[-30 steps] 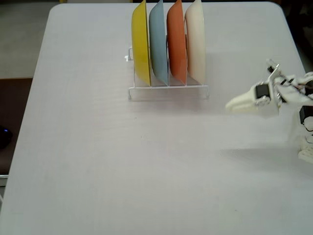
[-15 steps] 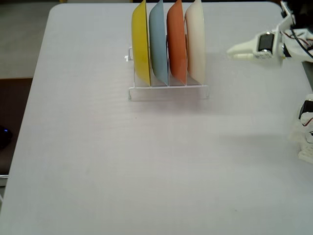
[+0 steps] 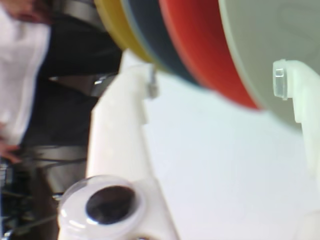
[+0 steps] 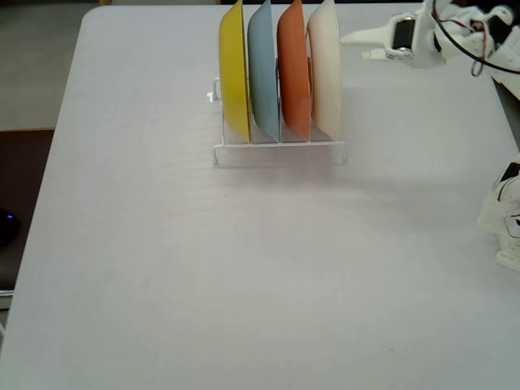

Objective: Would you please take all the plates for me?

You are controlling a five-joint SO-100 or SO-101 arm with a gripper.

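Though wrist view blurred, end effector [image 4: 354,45] parted, empty, beside cream-white plate [image 4: 325,69]; arm cropped.

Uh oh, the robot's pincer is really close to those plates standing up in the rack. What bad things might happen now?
1. The open pincer sits right beside the cream plate. If it pushes sideways rather than gripping the rim, that plate might tip against the orange plate.
2. The white rack looks light, so a nudge could slide it across the table.
3. All four plates stand on edge; one pulled out loosely could slip and fall.
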